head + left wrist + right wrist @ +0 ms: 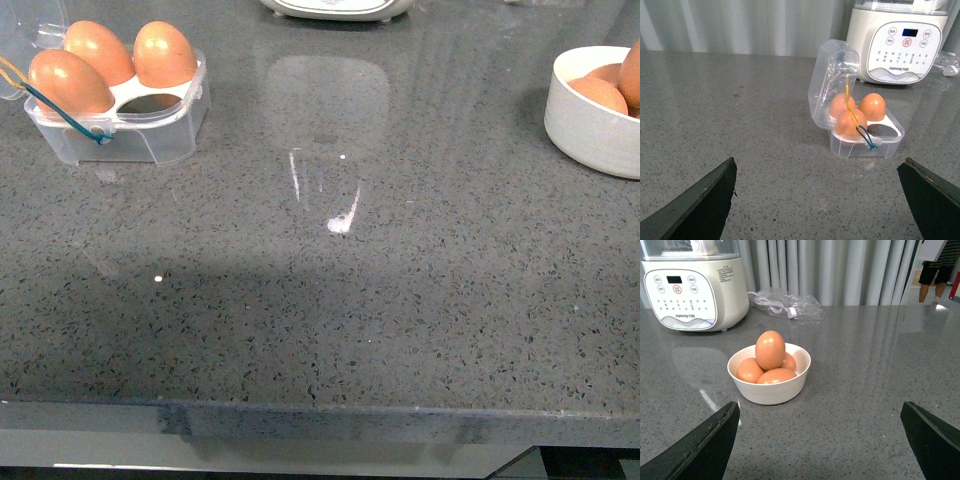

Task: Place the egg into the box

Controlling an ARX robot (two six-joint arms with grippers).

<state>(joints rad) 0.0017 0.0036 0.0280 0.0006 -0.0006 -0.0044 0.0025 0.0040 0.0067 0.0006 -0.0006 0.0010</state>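
Observation:
The clear plastic box stands at the far left of the counter with its lid open. It holds three orange-brown eggs, and one cell is empty. It also shows in the left wrist view, with yellow and blue bands over its front. Several more eggs lie in a round white bowl at the far right. My left gripper is open and empty, short of the box. My right gripper is open and empty, short of the bowl. Neither arm shows in the front view.
A white kitchen appliance with a button panel stands at the back of the grey stone counter, also seen in the left wrist view. A clear bag with a cable lies behind the bowl. The counter's front edge is near.

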